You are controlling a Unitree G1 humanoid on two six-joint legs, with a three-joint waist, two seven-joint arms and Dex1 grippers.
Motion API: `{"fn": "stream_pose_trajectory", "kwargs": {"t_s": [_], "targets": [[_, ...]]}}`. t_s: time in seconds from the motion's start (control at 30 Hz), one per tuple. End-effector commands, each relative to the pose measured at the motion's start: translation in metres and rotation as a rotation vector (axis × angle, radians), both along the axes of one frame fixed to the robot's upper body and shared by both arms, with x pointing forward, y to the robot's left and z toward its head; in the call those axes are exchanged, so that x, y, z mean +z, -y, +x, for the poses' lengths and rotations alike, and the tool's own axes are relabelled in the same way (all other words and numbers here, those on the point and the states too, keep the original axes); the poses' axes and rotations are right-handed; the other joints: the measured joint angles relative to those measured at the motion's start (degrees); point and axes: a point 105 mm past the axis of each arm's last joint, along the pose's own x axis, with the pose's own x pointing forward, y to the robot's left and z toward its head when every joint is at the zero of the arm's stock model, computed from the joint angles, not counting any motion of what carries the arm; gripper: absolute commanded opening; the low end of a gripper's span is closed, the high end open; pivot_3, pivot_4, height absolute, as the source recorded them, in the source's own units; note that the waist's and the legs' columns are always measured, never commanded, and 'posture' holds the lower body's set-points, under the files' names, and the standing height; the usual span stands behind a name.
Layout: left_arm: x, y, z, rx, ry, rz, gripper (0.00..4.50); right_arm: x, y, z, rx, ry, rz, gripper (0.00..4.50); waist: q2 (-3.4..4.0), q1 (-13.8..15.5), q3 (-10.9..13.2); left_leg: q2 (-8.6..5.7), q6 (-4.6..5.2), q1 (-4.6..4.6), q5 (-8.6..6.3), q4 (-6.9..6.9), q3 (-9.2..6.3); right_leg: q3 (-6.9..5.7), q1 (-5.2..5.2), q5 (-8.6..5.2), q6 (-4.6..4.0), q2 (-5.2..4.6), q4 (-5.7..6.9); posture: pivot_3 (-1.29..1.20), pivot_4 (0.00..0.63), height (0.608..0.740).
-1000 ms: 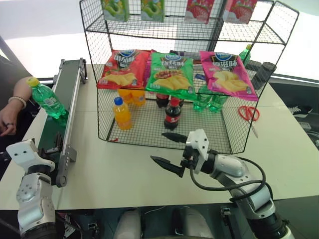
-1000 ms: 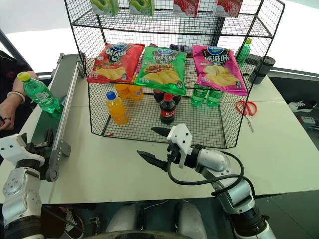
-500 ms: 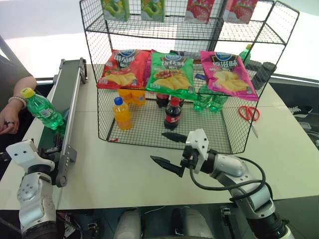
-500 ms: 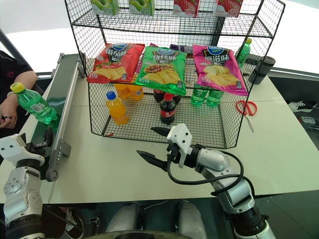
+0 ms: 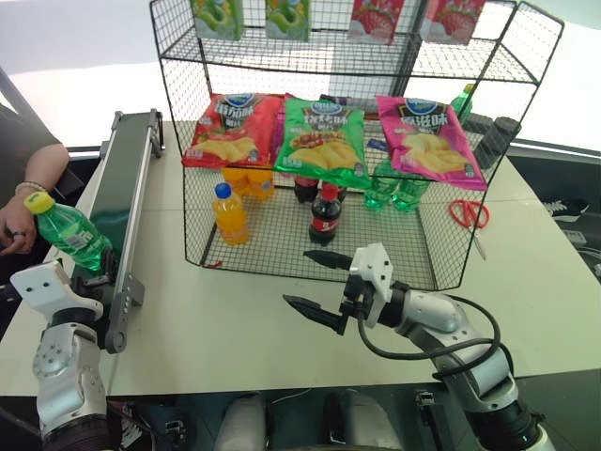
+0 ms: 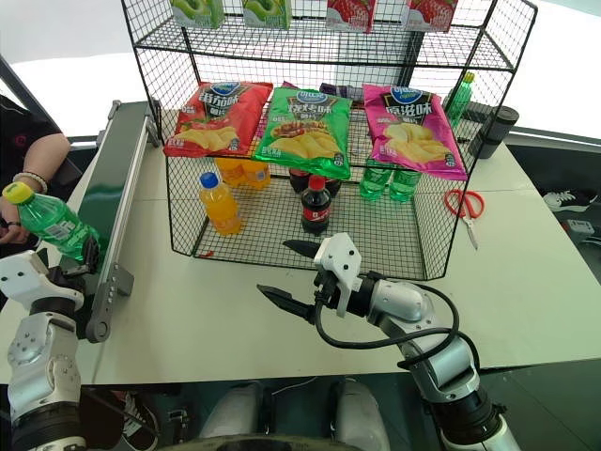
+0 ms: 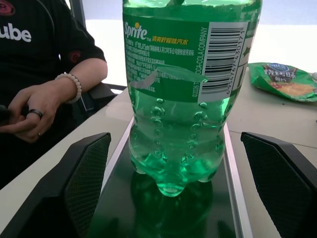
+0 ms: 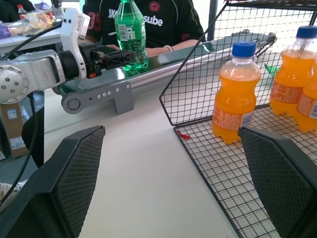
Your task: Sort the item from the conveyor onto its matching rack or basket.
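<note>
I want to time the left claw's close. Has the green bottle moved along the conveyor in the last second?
Yes. The green bottle has travelled down the conveyor toward its near end, and now stands between the open left claw's fingers.

White table (image 5: 235, 329), conveyor (image 5: 117, 207) along its left edge, wire rack (image 5: 338, 132), red scissors (image 5: 467, 214)

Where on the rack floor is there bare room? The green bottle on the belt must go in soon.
Rack floor: bare mesh along the front right, ahead of the green bottles and right of the cola. A narrower gap lies between the cola and the orange bottle. The back row is crowded with bottles under the hanging chip bags.
</note>
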Motion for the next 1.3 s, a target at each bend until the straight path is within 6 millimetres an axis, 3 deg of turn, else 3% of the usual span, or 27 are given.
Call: {"fn": "stream_pose_trajectory", "kwargs": {"t_s": [0.03, 0.23, 0.33, 0.4, 0.5, 0.7, 0.87, 0.97, 1.07, 1.2, 1.3], "targets": [[0.013, -0.003, 0.0, 0.005, 0.036, 0.042, 4.5, 0.009, 0.0, 0.0, 0.008, 0.038, 0.027, 4.48, 0.0, 0.0, 0.0, 0.0, 0.0, 0.0, 0.0, 0.0, 0.0, 0.0, 0.0, 0.0, 0.0, 0.0, 0.0, 0.0, 0.15, 0.734], [0.013, -0.003, 0.0, 0.002, 0.039, 0.038, 4.5, 0.009, -0.001, 0.0, 0.011, 0.038, 0.029, 4.48, 0.0, 0.0, 0.0, 0.0, 0.0, -0.01, 0.0, 0.0, 0.0, 0.0, -0.01, 0.0, 0.0, -0.01, 0.0, 0.0, 0.15, 0.734], [0.013, -0.002, 0.001, -0.001, 0.04, 0.037, 3.7, 0.009, -0.001, -0.003, 0.011, 0.038, 0.029, 4.5, 0.0, 0.04, 0.0, 0.0, 0.0, -0.01, 0.0, 0.0, 0.0, 0.0, -0.01, 0.0, 0.0, -0.01, 0.0, 0.0, 0.15, 0.734], [0.014, -0.004, 0.0, 0.004, 0.04, 0.041, 2.83, 0.009, -0.001, -0.002, 0.01, 0.039, 0.029, 4.5, 0.01, 0.1, 0.0, -0.01, 0.0, -0.02, 0.0, 0.0, -0.02, -0.02, -0.01, 0.0, 0.0, -0.02, 0.0, 0.0, 0.15, 0.734], [0.022, -0.004, 0.0, 0.0, 0.059, 0.061, 2.75, 0.01, -0.001, 0.0, 0.009, 0.04, 0.029, 4.5, 0.01, 0.08, 0.0, -0.01, 0.0, -0.04, 0.0, 0.01, -0.03, -0.04, -0.01, 0.0, 0.0, -0.03, -0.01, 0.0, 0.15, 0.734], [0.062, 0.014, 0.004, -0.111, 0.14, 0.181, 2.75, 0.014, 0.008, 0.005, -0.017, 0.076, 0.008, 4.5, -0.28, 0.03, 0.08, 0.0, -0.01, -0.18, 0.0, 0.01, -0.07, -0.07, -0.12, 0.0, 0.0, 0.0, -0.01, 0.0, 0.15, 0.734], [0.087, 0.07, 0.011, -0.398, 0.17, 0.293, 2.75, 0.016, 0.016, 0.0, -0.031, 0.087, 0.007, 4.5, -0.27, 0.11, 0.11, -0.04, -0.01, -0.28, 0.01, 0.02, -0.13, -0.14, -0.12, 0.01, 0.0, -0.06, -0.1, 0.0, 0.15, 0.734], [0.081, 0.139, 0.011, -0.759, 0.131, 0.323, 2.75, 0.018, 0.019, 0.001, -0.034, 0.085, 0.015, 4.5, -0.19, 0.02, 0.16, -0.08, -0.01, -0.27, 0.01, 0.02, -0.11, -0.12, -0.11, 0.01, 0.0, -0.21, -0.12, 0.0, 0.15, 0.734], [0.067, 0.19, 0.003, -1.04, 0.081, 0.314, 2.75, 0.022, 0.019, 0.007, -0.043, 0.082, 0.026, 4.5, -0.08, -0.02, 0.22, -0.08, -0.01, -0.26, 0.01, 0.02, -0.1, -0.12, -0.11, 0.01, 0.0, -0.18, -0.11, 0.0, 0.15, 0.734], [0.052, 0.233, 0.0, -1.275, 0.052, 0.292, 2.75, 0.024, 0.02, 0.007, -0.064, 0.066, 0.057, 4.5, -0.02, -0.03, 0.26, 0.0, 0.0, -0.26, 0.0, 0.0, -0.08, -0.06, -0.17, 0.0, -0.01, 0.07, -0.09, 0.0, 0.15, 0.734], [0.047, 0.249, 0.001, -1.366, 0.05, 0.298, 2.75, 0.025, 0.02, 0.004, -0.076, 0.055, 0.072, 4.5, 0.04, 0.04, 0.29, 0.02, 0.0, -0.26, 0.01, -0.01, -0.13, -0.09, -0.18, 0.0, -0.03, 0.14, -0.05, 0.0, 0.15, 0.734]]}}
